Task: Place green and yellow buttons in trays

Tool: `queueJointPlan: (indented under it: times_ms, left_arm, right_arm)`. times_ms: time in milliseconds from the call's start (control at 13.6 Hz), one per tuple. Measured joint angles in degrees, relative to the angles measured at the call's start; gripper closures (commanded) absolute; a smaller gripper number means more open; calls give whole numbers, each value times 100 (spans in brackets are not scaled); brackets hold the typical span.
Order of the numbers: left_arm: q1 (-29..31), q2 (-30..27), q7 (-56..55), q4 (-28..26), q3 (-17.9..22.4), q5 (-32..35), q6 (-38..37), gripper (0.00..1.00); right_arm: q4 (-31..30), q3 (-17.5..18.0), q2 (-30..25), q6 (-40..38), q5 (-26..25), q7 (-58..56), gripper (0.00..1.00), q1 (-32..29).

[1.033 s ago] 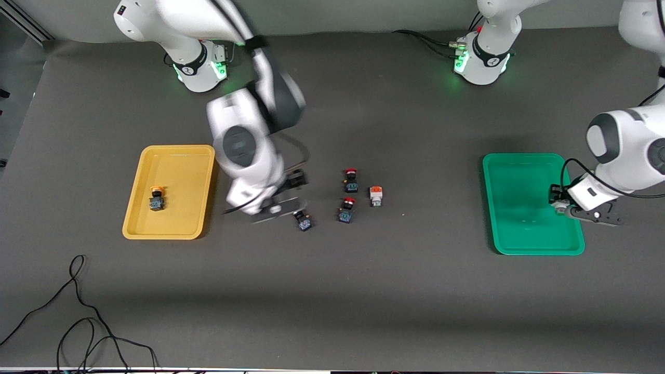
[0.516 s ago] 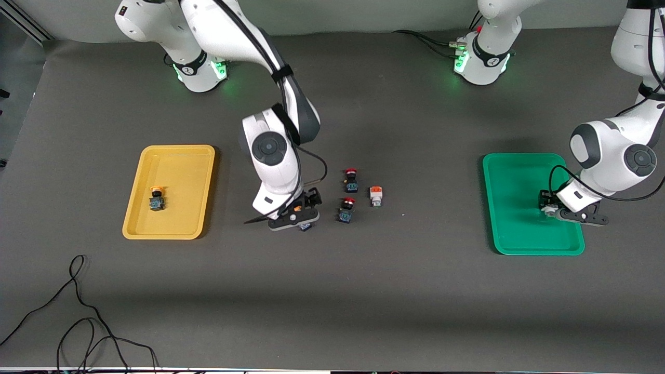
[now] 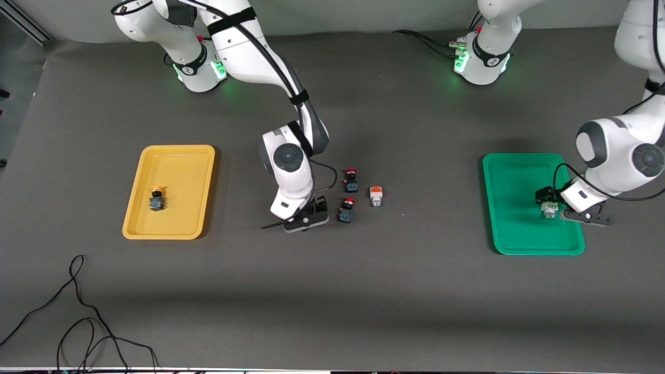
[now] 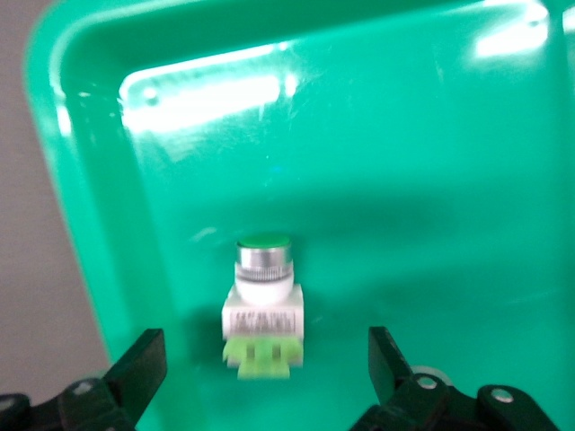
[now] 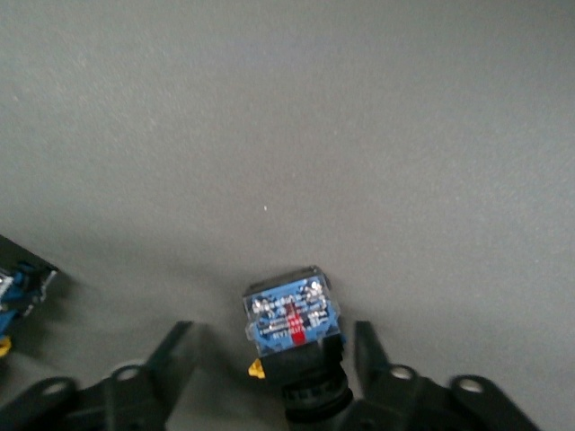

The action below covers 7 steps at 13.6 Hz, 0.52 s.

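My right gripper (image 3: pixel 306 217) is low on the table, open, its fingers on either side of a black-bodied button (image 5: pixel 292 328) with a blue base that lies on the mat. In the front view the gripper hides this button. My left gripper (image 3: pixel 549 206) is open over the green tray (image 3: pixel 511 197). The white-bodied green button (image 4: pixel 263 305) lies on its side in the green tray (image 4: pixel 431 180) between my open fingers (image 4: pixel 139 370), touching neither. It also shows in the front view (image 3: pixel 548 210). A yellow-capped button (image 3: pixel 156 199) lies in the yellow tray (image 3: pixel 182 176).
Two red-capped black buttons (image 3: pixel 351 180) (image 3: pixel 346 209) and a white-bodied orange one (image 3: pixel 375 195) lie close beside my right gripper, toward the left arm's end. A black cable (image 3: pixel 78 311) lies near the front edge of the table.
The right arm, already by the loose buttons, lowered its open gripper around the black-bodied one. The left gripper opened over the green tray, where the green button now lies free.
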Motion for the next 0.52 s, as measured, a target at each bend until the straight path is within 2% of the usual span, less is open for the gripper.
queueJointPlan:
  times_ms: [295,516]
  left_arm:
    - [-264,-945,-321,768,-218,-52,-2223,0]
    - [-810,-1172,-1367,1551,-521,-102,-3488,0]
  right_arm:
    - [146,-63,-61,-363,8,0,75,-106]
    - [325,-177,-310,-948,18,13,75,-146]
